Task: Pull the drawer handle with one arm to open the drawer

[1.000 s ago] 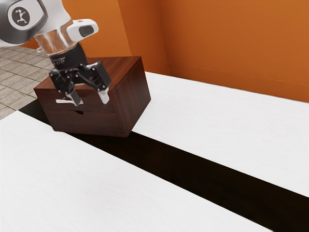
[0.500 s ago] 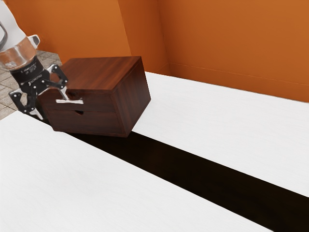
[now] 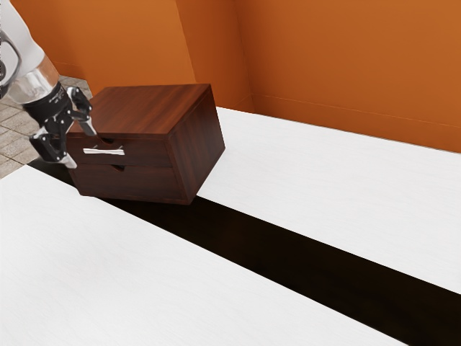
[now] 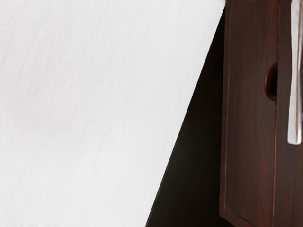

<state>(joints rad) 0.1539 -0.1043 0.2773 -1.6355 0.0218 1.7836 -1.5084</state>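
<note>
A dark wooden cabinet [image 3: 155, 130] stands on the table at the exterior view's left. Its upper drawer front [image 3: 137, 153] carries a silver bar handle [image 3: 103, 151] and sits flush with the cabinet. My black gripper [image 3: 79, 146] is just off the handle's left end, in front of the cabinet's front corner. Its fingers [image 3: 89, 124] stand wide apart, open and empty, pointing toward the drawer face. In the wrist view the handle [image 4: 294, 85] runs along the cabinet front [image 4: 246, 118], beside a round notch [image 4: 271, 81] of the lower drawer.
The white table [image 3: 302, 187] is crossed by a black stripe [image 3: 302, 259] that passes under the cabinet. Orange walls [image 3: 346, 50] rise behind. A tiled floor [image 3: 14, 130] lies past the table's edge behind my hand.
My hand swung from above the drawer front to the exterior view's left, then turned its open fingers toward the drawer face near the handle's left end. The drawer has not moved.
</note>
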